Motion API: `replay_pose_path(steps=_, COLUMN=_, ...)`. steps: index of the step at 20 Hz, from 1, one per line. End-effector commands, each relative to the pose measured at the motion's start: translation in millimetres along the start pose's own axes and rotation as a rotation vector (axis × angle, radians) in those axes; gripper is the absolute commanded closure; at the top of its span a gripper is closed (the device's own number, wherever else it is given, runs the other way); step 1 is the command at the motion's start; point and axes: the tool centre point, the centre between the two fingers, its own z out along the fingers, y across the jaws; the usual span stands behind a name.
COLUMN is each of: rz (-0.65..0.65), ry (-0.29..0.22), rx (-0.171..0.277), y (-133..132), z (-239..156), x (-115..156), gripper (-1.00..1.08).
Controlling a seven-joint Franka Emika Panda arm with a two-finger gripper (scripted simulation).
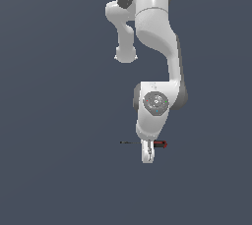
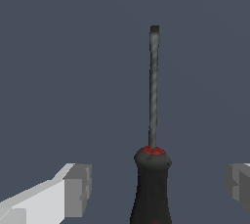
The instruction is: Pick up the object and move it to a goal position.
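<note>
The small screwdriver with a red-and-black handle and thin dark metal shaft [image 2: 153, 169] lies flat on the plain grey-blue floor [image 1: 59, 170], its shaft pointing toward the exterior view's left. The white two-fingered gripper [image 1: 147, 156] straddles the handle, its grey-padded fingers [image 2: 77, 190] spread wide and clear of it on both sides, beneath the white jointed robot arm [image 1: 155, 47].
</note>
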Motion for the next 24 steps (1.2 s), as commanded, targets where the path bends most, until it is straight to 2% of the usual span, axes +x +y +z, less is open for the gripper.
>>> replay_pose_path(steps=1, rz=0.002, ry=0.0, rx=-0.002, y=1.0, z=14.7, x=0.3, gripper=-0.92)
replay_pose_path(steps=5, rz=0.003, ry=0.0, rx=-0.001, y=1.3, z=31.0, x=0.5, gripper=-0.92)
replay_pose_path(steps=10, rz=0.003, ry=0.0, rx=-0.001, y=0.0, z=33.0, x=0.1, gripper=-0.92)
replay_pose_path(steps=11, rz=0.003, ry=0.0, rx=-0.001, y=0.0, z=33.0, x=0.1, gripper=1.08)
replay_pose_path(steps=24, rz=0.003, ry=0.001, rx=-0.002, y=-0.1, z=30.5, x=2.2, gripper=1.08)
